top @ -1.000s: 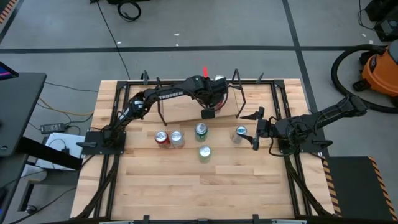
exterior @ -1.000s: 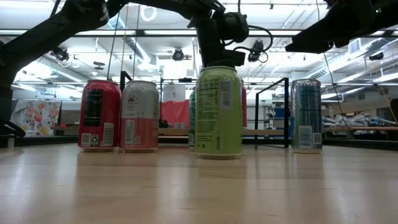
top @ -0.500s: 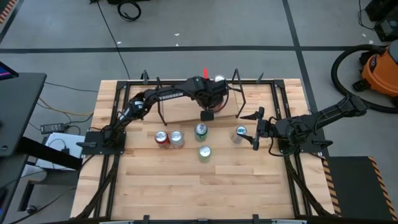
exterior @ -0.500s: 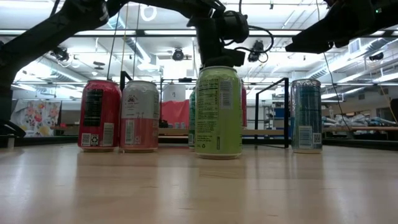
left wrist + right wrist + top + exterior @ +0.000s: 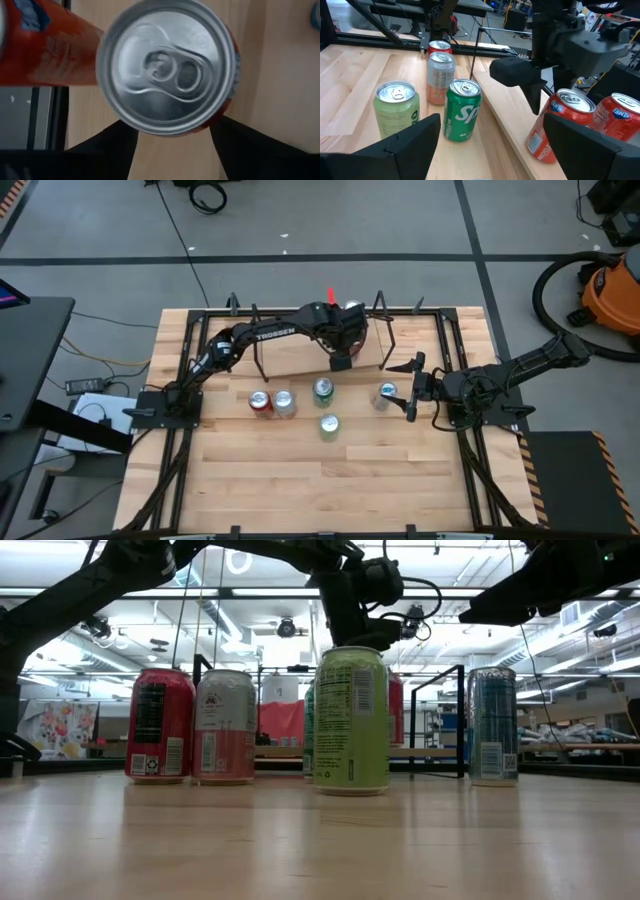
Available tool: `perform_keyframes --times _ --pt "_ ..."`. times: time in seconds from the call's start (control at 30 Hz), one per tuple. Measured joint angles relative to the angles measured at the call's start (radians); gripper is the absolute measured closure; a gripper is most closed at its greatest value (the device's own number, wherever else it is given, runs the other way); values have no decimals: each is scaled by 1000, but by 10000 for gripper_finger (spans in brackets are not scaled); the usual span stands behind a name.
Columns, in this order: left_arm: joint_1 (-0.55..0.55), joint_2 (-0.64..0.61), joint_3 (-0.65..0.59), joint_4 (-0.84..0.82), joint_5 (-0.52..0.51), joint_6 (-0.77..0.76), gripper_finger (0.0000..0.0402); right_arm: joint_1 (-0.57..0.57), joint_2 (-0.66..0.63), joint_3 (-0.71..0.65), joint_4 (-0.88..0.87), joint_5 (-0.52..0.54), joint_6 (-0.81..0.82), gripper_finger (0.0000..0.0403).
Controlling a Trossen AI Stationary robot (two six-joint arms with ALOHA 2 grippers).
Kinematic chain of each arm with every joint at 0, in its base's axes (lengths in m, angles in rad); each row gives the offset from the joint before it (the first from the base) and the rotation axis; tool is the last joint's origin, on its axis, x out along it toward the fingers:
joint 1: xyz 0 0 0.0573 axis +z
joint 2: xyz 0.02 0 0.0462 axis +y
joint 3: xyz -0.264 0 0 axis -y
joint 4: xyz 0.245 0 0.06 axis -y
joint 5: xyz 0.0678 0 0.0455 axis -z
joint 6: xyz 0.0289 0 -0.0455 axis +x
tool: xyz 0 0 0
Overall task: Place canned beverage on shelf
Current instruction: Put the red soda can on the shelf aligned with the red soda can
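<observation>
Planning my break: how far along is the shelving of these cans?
Done: two orange cans stand on the shelf. In hand: the left gripper hangs over one of them; whether it holds it is unclear. Left: the red can, pink can, dark green can, light green can and blue can stand on the table, with the right gripper open beside the blue can.

Lighting is bright and even, from ceiling strip lamps that show in the low view; shadows on the tabletop are soft and faint; the arms read as dark silhouettes against that lit ceiling; the can top in the left wrist view is blurred and catches a dull sheen; the right wrist view's near dark fingers are out of focus.
</observation>
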Motion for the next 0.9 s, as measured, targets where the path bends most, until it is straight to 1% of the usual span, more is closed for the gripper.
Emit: perform_keyframes --times 0.17,0.3,0.73,0.9 --pt "-1 0 0 30 1 -46 178 0 0 0 0 0 0 39" --pt "-4 0 0 43 2 -93 189 0 0 0 0 0 0 39" --pt "-10 0 0 107 3 -241 192 0 0 0 1 0 0 39" --pt "-10 0 0 132 3 -259 192 0 0 0 1 0 0 39"
